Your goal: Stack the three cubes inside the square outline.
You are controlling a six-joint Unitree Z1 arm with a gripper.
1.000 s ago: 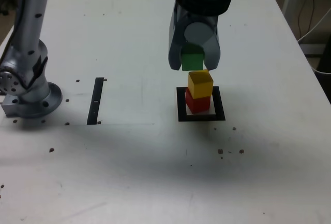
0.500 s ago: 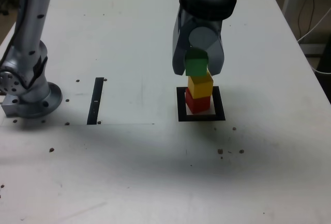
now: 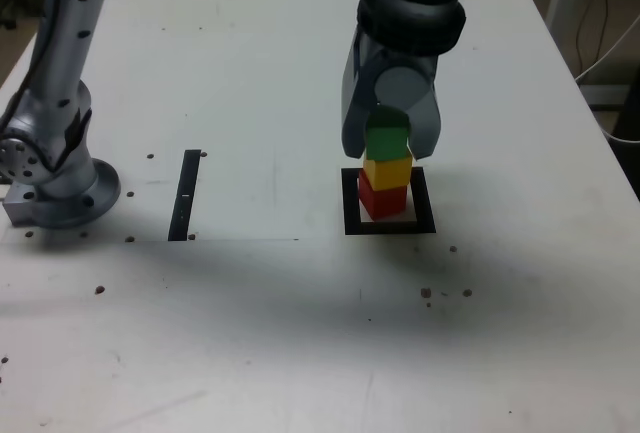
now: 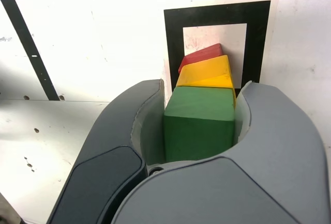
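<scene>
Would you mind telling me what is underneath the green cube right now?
Directly under the green cube sits the yellow cube, on the red cube inside the square outline. The gripper hides whether green touches yellow.

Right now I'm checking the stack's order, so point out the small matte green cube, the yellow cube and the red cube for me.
small matte green cube [image 3: 386,141]: exterior view, front face, between the gripper's jaws.
yellow cube [image 3: 388,173]: exterior view, front face.
red cube [image 3: 383,200]: exterior view, front face.

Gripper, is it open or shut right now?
Shut: the gripper has its jaws clamped on both sides of the green cube.
</scene>
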